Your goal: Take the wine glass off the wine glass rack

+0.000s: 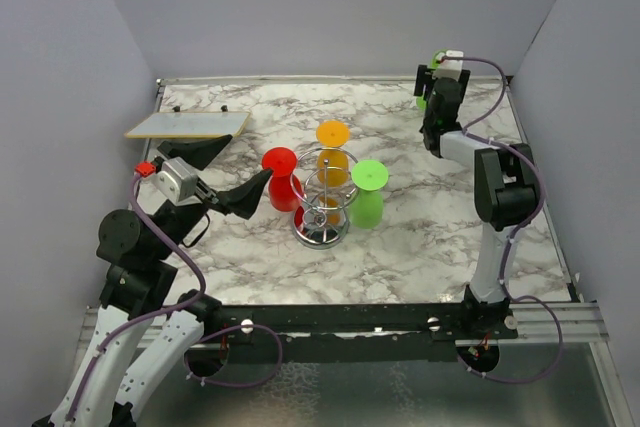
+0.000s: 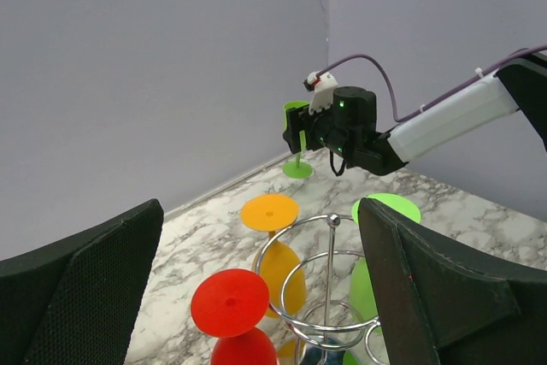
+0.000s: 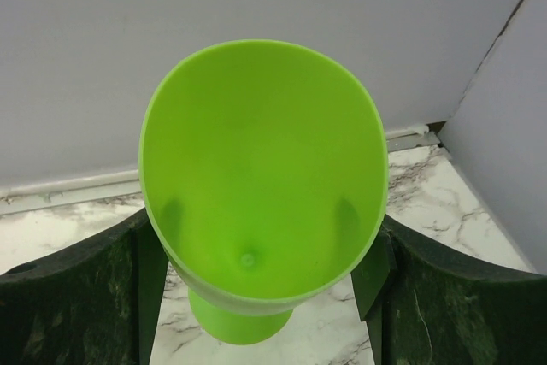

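Note:
The chrome wire wine glass rack (image 1: 322,209) stands mid-table; it also shows in the left wrist view (image 2: 329,275). Around it, foot up, are a red wine glass (image 1: 281,177), an orange wine glass (image 1: 332,152) and a green wine glass (image 1: 368,193). My left gripper (image 1: 248,162) is open and empty just left of the red glass (image 2: 229,303); its fingers (image 2: 432,284) frame the rack. My right gripper (image 1: 436,87) is at the far right corner, shut on the bowl of another green wine glass (image 3: 261,177), which is upright with its foot (image 2: 297,168) at the table.
A flat board with a pale edge (image 1: 187,125) lies at the back left of the marble table (image 1: 450,237). Grey walls close the back and both sides. The right arm's links (image 1: 500,187) stand along the right side.

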Robot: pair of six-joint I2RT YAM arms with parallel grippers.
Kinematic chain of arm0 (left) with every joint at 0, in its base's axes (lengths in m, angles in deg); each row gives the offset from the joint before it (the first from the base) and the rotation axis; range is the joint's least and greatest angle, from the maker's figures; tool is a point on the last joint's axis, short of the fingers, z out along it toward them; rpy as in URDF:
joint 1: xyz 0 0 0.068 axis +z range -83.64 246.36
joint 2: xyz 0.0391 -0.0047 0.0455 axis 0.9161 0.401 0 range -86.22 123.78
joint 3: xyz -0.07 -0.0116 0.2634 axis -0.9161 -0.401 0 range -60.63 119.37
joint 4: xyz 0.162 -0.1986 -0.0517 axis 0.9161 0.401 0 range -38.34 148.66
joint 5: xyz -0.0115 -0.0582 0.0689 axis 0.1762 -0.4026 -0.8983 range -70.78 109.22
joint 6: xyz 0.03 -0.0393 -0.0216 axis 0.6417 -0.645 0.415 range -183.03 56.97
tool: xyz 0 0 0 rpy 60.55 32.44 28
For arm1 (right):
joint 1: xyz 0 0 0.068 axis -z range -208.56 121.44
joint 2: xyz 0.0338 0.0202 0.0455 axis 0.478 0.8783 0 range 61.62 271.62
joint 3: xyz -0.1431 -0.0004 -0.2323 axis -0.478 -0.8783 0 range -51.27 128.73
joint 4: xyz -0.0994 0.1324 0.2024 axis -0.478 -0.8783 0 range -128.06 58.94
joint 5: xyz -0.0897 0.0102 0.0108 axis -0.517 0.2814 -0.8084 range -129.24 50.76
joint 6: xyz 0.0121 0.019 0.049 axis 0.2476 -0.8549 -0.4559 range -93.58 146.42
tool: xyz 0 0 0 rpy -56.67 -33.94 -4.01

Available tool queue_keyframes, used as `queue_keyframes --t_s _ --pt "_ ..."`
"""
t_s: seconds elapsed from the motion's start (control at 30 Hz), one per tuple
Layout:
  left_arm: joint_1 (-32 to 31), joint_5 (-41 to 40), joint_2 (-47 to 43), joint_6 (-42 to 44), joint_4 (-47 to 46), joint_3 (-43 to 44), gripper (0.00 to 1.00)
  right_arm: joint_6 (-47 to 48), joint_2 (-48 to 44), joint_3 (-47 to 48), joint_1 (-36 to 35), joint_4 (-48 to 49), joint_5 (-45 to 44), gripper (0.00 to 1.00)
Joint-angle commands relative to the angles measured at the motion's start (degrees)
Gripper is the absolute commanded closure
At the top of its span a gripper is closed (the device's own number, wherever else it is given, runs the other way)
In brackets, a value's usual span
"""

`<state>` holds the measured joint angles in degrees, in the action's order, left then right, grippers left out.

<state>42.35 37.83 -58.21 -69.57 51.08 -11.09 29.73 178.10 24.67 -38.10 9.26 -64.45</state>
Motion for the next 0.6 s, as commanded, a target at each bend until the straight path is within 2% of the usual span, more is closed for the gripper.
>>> queue_keyframes --t_s 0.0,0.3,0.57 --pt "-0.11 -1.45 -0.11 -1.35 0.09 -0.66 0.01 -1.21 2.15 -0.29 -0.13 3.98 3.06 0.27" --pt "-0.16 -1.3 -1.38 -1.54 0.76 -0.72 0.01 0.69 5.49 -1.78 -0.04 8.35 3.33 0.25" --pt "-0.16 -1.26 -1.9 -1.96 1.29 -0.72 0.01 1.54 8.4 -0.25 -0.04 7.95 3.68 0.24"
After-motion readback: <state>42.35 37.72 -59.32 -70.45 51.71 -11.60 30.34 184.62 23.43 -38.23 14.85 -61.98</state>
